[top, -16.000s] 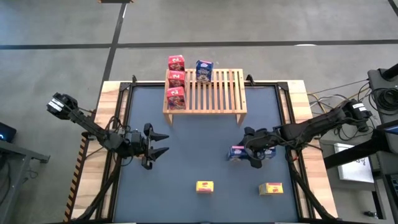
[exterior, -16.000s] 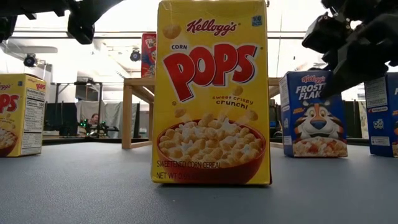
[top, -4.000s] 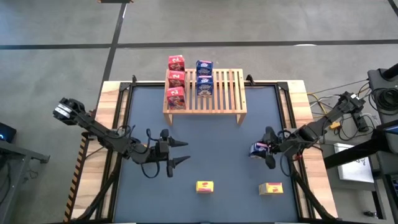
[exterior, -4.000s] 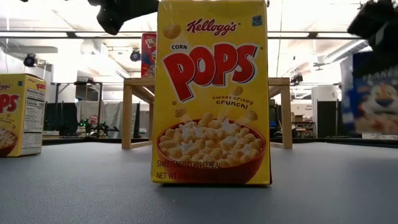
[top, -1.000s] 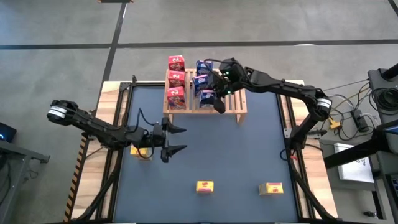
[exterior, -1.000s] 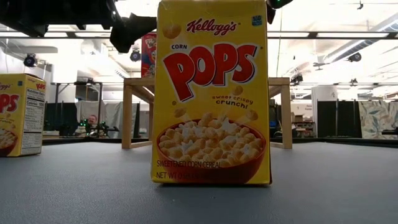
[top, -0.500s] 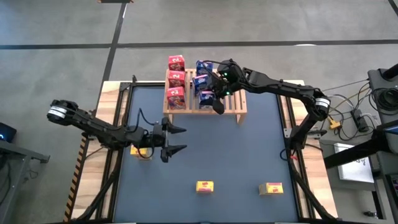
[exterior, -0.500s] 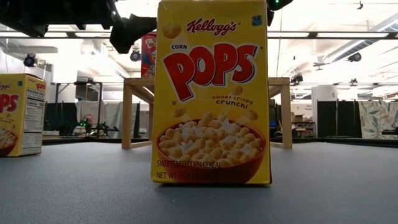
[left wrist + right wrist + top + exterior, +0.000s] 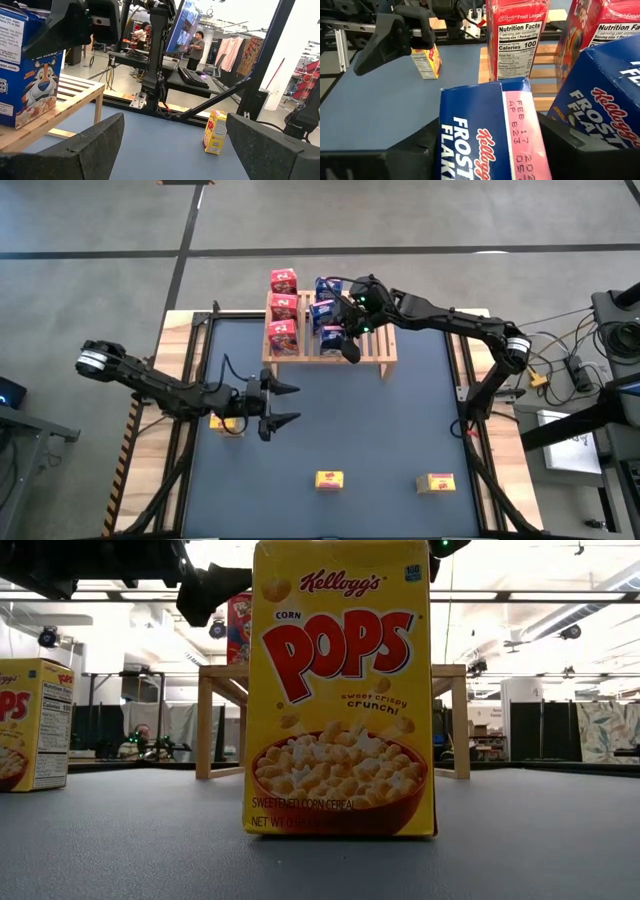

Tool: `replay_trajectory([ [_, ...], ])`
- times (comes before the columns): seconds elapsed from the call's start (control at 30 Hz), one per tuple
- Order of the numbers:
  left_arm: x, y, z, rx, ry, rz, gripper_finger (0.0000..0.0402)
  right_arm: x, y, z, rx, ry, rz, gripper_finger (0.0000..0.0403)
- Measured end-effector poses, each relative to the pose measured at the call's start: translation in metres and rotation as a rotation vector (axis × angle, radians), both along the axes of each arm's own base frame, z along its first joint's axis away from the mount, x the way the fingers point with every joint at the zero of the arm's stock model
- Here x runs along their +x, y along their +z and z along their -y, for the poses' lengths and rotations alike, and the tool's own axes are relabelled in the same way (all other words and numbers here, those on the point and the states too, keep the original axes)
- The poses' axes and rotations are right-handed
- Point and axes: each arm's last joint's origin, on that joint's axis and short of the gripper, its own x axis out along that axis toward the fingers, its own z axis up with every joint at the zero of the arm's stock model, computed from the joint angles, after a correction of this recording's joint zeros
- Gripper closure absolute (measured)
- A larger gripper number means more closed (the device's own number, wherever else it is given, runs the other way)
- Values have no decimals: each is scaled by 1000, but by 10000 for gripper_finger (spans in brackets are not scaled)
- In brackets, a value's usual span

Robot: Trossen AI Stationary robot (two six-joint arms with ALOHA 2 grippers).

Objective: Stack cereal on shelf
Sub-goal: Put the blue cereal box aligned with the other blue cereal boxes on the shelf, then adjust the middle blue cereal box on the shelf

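Since a second ago little has shifted: the right gripper (image 9: 347,340) stays over the shelf (image 9: 372,330), fingers half open around a blue cereal box (image 9: 487,135). The left gripper (image 9: 283,404) hovers open beside a yellow box (image 9: 227,422).

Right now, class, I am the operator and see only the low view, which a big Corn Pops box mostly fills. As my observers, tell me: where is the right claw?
Observer: The right claw is over the shelf, at the blue box nearest the shelf's front edge.
Operator: How many red boxes are up there?
Observer: Three red boxes, lined up front to back beside the blue ones.
Operator: And the left claw?
Observer: The left claw is open above the table's left half, with a yellow box by its arm.
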Motion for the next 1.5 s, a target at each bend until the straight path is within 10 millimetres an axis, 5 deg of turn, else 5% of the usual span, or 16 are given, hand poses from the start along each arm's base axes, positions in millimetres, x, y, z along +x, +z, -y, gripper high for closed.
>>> replay_trajectory([
  [0.37,0,0,0,0,0,0,67,0,0,0,3,-2,-1,120],
  [1.0,0,-1,0,-7,-1,-4,67,-14,12,-4,-34,-59,-74,116],
  [1.5,0,-1,0,-9,-1,-8,67,-55,64,-20,-168,-118,62,116],
])
